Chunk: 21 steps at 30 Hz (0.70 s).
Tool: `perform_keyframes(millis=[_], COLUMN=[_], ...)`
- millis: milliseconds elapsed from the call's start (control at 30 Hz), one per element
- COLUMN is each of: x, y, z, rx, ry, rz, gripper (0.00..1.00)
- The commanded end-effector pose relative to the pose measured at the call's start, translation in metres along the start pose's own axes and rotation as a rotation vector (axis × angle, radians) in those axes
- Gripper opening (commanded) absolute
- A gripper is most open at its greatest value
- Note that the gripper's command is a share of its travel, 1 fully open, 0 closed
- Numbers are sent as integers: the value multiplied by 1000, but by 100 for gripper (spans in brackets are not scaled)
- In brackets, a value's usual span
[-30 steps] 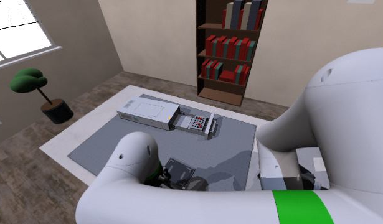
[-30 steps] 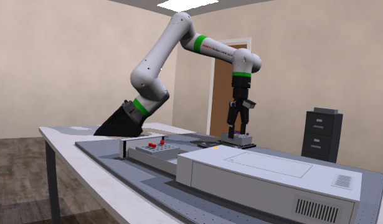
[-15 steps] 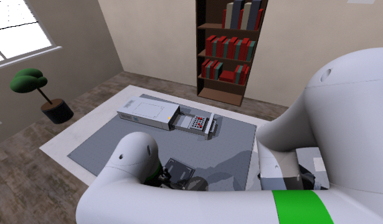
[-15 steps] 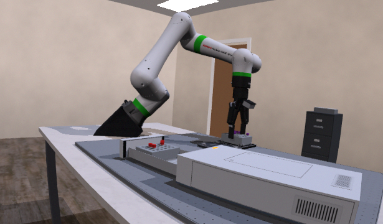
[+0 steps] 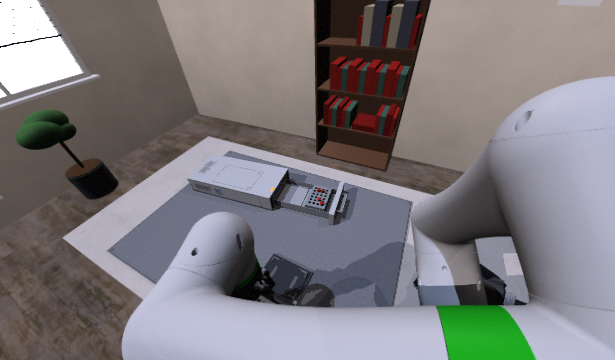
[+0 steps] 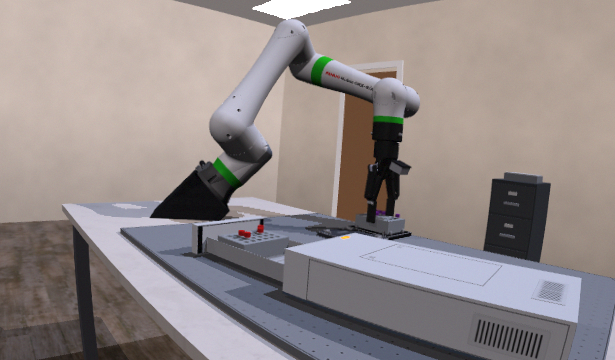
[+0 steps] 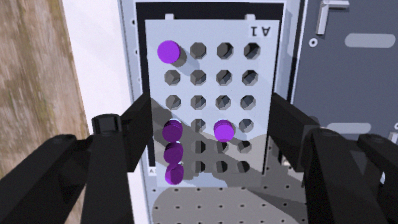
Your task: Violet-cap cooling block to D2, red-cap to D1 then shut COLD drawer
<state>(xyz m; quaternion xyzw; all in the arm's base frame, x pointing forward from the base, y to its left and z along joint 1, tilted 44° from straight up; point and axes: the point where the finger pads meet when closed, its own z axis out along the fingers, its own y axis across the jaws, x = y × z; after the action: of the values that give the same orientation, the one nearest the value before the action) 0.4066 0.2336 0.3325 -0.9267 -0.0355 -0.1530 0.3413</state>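
Cooler COLD (image 5: 237, 175) (image 6: 437, 260): reference for all below, nearest first.
Lamp (image 5: 272, 190) (image 6: 345, 237): on COLD's top at the drawer end, lit; matches a drawer that isn't shut.
Drawer (image 5: 335, 205) (image 6: 244, 260): sticking well out of COLD's open end. Shutting it is left for last.
Red-cap block (image 5: 313, 198) (image 6: 252, 244): in the drawer, beyond COLD's mouth, toward the drawer front. Red caps (image 5: 319, 190) (image 6: 260, 228) up. Not moved to its slot yet.
D1 (image 5: 289, 275) (image 7: 345, 75): next slot over from COLD, no block on it. Waiting for the red-cap block.
D2 (image 6: 406, 234) (image 7: 215, 10): beyond D1 from COLD, under the violet-cap block.
Violet-cap block (image 6: 382, 227) (image 7: 211, 90): out of the drawer, on the far side of D1 from COLD, at D2. Five violet caps (image 7: 224, 130) show. Can't tell if it's fully down and flat inside the locators, nor if every tube is in its starting bore.
Gripper (image 5: 264, 284) (image 6: 381, 215) (image 7: 209, 108): farthest side from COLD with that block, fingers closed on its two sides, part-wide.
Progress: my read, first block nearly placed. Left: confirm seat and release, red-cap block to D1, shut drawer.
Risk: letting go while it's tilted or high could jolt loose tubes.
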Motion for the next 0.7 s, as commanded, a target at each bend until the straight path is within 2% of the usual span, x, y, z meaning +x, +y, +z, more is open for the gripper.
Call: perform_keyframes(millis=[0,200,667], x=[1,1,1], y=[0,0,0], z=[-1,-1,-1], rx=[0,0,0], ry=[2,2,2], rz=[-1,-1,-1], gripper=[10,10,28])
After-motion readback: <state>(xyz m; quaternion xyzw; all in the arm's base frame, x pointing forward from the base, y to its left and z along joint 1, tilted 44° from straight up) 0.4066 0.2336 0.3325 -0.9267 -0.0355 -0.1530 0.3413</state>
